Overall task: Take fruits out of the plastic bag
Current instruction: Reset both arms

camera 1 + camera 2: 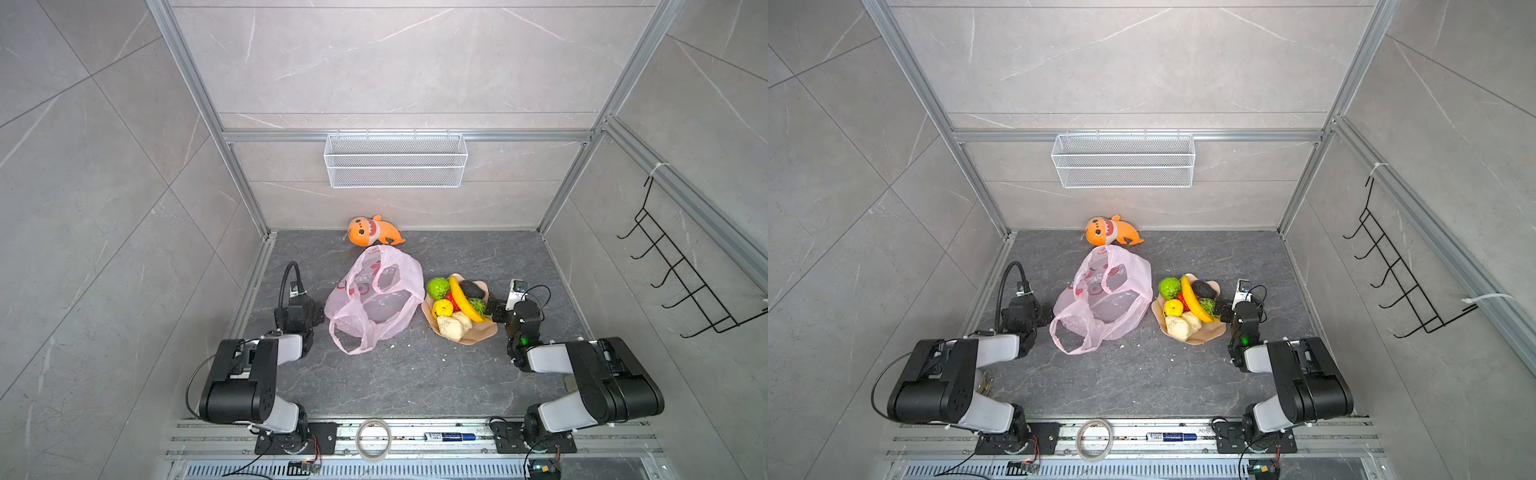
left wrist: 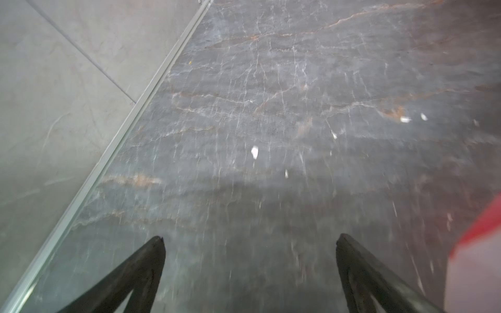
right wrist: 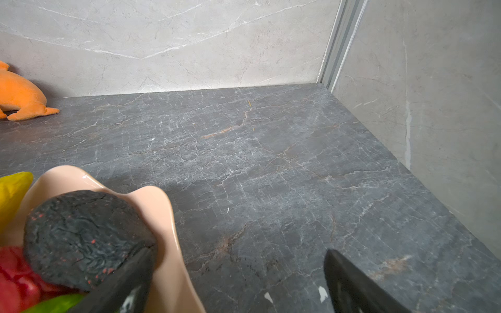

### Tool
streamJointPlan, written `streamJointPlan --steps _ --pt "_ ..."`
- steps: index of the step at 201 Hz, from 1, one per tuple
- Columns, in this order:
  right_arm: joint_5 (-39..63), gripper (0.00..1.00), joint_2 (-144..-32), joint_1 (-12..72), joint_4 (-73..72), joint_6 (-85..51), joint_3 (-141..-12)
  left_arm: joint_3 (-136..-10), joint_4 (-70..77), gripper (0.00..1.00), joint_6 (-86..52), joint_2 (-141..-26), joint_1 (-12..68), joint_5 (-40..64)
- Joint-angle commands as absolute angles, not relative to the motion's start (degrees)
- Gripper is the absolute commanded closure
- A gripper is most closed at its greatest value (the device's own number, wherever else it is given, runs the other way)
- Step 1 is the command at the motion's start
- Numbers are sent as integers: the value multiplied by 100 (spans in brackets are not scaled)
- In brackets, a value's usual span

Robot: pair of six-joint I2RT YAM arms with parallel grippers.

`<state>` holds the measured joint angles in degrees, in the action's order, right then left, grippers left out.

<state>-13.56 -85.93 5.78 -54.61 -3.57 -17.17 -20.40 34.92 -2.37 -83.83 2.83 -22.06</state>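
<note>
The bag (image 1: 374,299) lies slack in the middle of the desk (image 1: 395,374). The fruits (image 1: 455,305) sit heaped on the plate (image 1: 482,332) just right of it. Left fingers (image 2: 146,260) gape wide beside the bag's left; right fingers (image 3: 344,273) gape wide, empty, at the plate's right rim.

The plastic bag (image 1: 374,299), thin translucent pink with red print, lies slack and crumpled mid-worktop (image 1: 415,374), one loop handle toward the near edge. Just right of it the fruits are heaped on a peach plate (image 1: 478,334). A yellow banana (image 1: 463,301) lies across the heap, with a bumpy green ball (image 1: 438,287) far-left and a dark avocado (image 1: 471,289) far-right. A red piece (image 1: 454,302) and a yellow lump (image 1: 442,308) sit mid-heap, and beige lumps (image 1: 453,326) are nearest.
</note>
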Motion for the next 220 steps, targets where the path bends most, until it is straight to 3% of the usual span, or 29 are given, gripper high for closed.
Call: streamJointPlan --steps 1,28,65,220 --pt "-1397 1 -8622 608 -5391 -323 -1819 -1831 5110 0 -103 -8286 229 -1988" --pt "-1399 1 -8622 606 -5396 -324 -1819 -1736 5880 0 -20 -8774 141 -1898" --pt "-1402 1 -8631 606 -5358 -322 -1842 -1952 5083 0 -141 -8602 96 -1673" --pt "-1423 1 -8666 652 -5194 -272 -1949 -1942 5170 0 -136 -8630 84 -1659"
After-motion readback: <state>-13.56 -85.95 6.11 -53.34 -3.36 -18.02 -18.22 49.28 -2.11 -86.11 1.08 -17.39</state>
